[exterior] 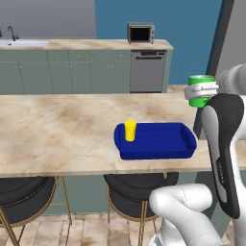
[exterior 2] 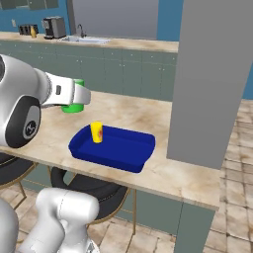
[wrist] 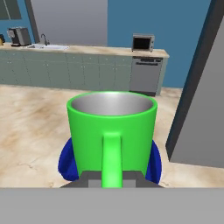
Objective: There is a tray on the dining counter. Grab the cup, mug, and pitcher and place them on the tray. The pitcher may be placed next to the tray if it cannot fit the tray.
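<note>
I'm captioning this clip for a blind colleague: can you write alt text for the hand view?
A bright green mug looms close, its handle facing the camera and clamped between the jaws, its grey inside empty. Behind and below it lie the blue tray and the beige dining counter, with kitchen cabinets beyond.

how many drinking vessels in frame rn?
2. Yellow cup stands in the blue tray, at its left end. Green mug is held by its handle in the gripper, above the counter. No pitcher visible.
</note>
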